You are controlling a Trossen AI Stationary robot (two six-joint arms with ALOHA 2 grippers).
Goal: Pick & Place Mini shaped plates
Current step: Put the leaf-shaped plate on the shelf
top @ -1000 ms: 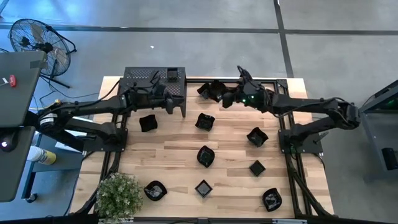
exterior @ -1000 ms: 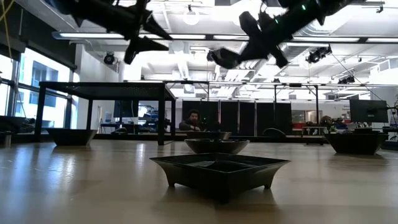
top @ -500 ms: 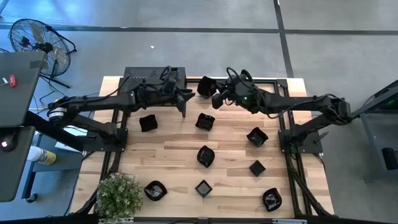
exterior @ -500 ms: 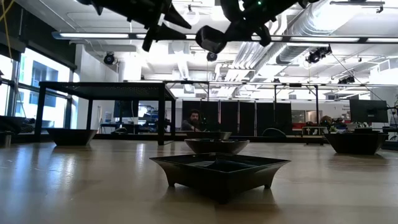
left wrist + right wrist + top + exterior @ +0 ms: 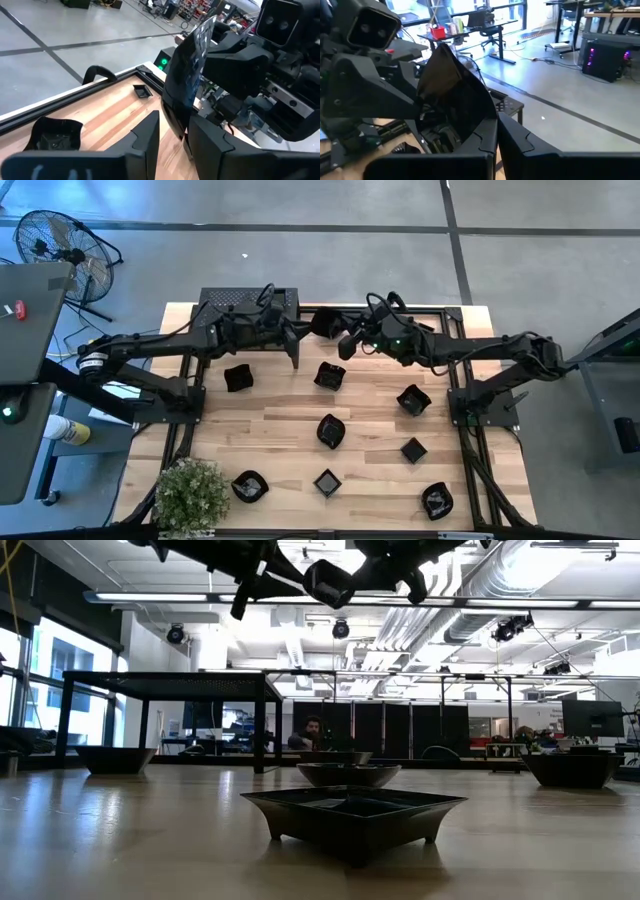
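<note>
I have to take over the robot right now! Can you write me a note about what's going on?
Right gripper: shut on one mini plate, held up in the air over the table's far side.
Left gripper: right at that same plate's other edge; grip unclear.
Other plates: eight lie spread on the table, for example the nearest square plate.
Done: one plate lifted.
Left: probably finish this hand-over, place it, then the rest.

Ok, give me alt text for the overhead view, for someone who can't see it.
Above the table's far edge, the right claw holds a mini black plate out to the left claw, beside a black perforated shelf. Eight more plates lie on the wooden table, and a potted plant sits at its near left corner.
</note>
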